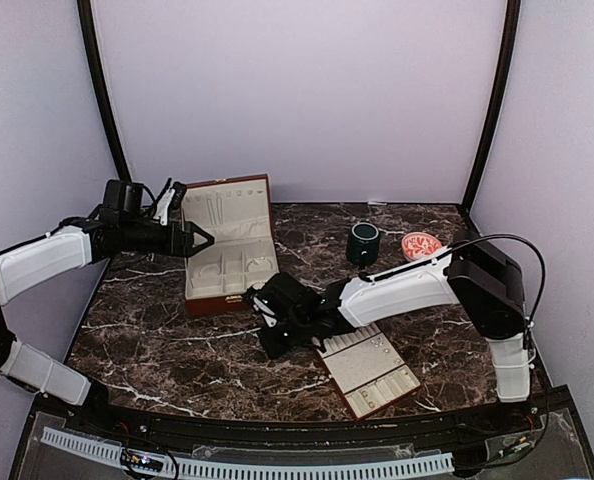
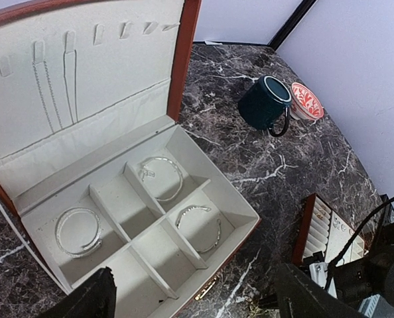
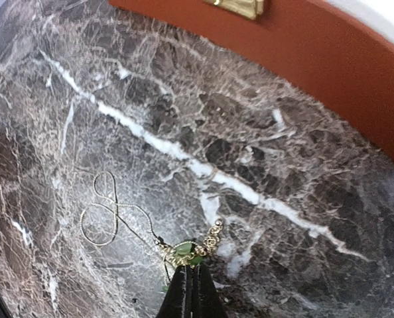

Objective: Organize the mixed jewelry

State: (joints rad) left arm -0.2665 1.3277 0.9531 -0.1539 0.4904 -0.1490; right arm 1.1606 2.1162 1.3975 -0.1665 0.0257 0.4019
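The left gripper (image 1: 205, 240) hangs over the left side of the wooden box (image 1: 227, 245) with its two fingers wide apart and nothing in them, so it looks ready to help there. The box lid stands open so things can go in. Three silver bangles (image 2: 77, 232) each lie in their own little room inside the box, and thin chains (image 2: 51, 93) hang on the lid so they do not tangle. Just in front of the box, a gold chain (image 3: 107, 212) with a green bead lies curled on the table (image 1: 177, 340). The right gripper (image 3: 192, 275) has its fingers pinched together on the bead end, probably to lift it toward the box. To the right of the box and nearer the arms sits the tray (image 1: 367, 365) with slots. Further right of the box stand a dark mug (image 1: 363, 243) and a red patterned dish (image 1: 421, 245). I can read no words or labels anywhere.
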